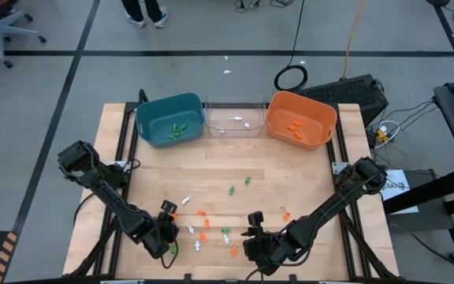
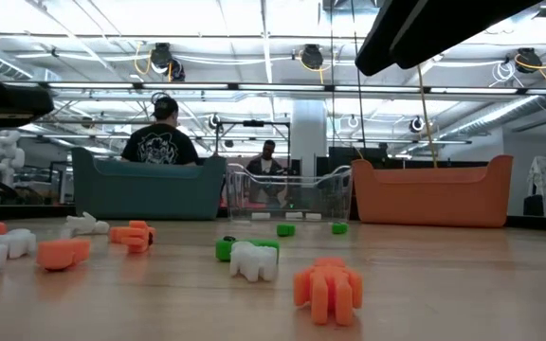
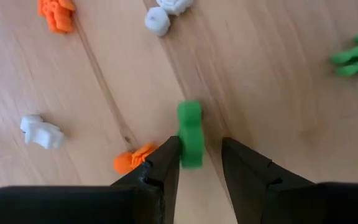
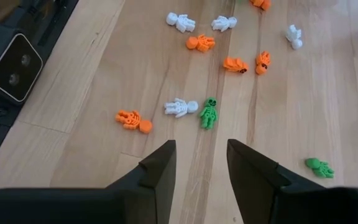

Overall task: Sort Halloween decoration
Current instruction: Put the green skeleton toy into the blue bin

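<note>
Green skeleton figure [image 3: 190, 134]: small plastic trinket, lying between the left tool's [image 3: 199, 163] fingertips, against one finger; whether it is lifted off the table [image 3: 278, 93] is unclear.
Left tool: partly open, fingers flank the green figure; a firm grip cannot be confirmed.
Right tool [image 4: 201, 163]: parted, nothing between its fingers, well above the table.
Other decorations: just ahead of the right tool lie a white skeleton [image 4: 180, 107], a green one [image 4: 208, 112] and an orange one [image 4: 133, 119].
Hidden: an orange trinket [image 3: 134, 159] is partly covered by the left tool's finger.
</note>
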You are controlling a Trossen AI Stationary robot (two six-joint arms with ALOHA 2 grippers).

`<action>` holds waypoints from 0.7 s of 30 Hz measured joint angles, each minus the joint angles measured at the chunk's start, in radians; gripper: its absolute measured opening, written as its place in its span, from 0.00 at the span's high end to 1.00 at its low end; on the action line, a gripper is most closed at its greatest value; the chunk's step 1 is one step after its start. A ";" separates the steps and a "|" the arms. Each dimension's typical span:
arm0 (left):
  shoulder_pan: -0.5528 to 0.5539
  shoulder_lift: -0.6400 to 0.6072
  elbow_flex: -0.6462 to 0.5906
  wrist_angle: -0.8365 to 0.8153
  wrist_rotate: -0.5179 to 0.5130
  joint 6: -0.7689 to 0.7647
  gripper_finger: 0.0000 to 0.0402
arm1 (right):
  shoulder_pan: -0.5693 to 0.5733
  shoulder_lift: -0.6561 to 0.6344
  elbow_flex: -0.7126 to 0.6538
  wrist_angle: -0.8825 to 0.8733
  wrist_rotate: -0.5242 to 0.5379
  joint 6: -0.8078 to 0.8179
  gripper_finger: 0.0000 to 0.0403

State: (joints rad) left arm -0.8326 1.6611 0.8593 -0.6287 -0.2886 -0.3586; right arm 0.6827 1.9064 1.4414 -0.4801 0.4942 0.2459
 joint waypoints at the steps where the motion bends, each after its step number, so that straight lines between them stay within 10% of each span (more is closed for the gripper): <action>1: 0.000 0.000 0.000 0.001 0.000 0.000 0.69 | 0.000 0.000 0.000 0.001 0.000 0.000 0.68; 21: 0.003 0.017 -0.002 0.060 -0.042 -0.003 0.79 | 0.000 0.000 0.000 0.006 0.002 0.000 0.68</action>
State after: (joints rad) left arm -0.8299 1.6782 0.8573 -0.5686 -0.3302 -0.3614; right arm 0.6827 1.9064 1.4418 -0.4740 0.4965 0.2462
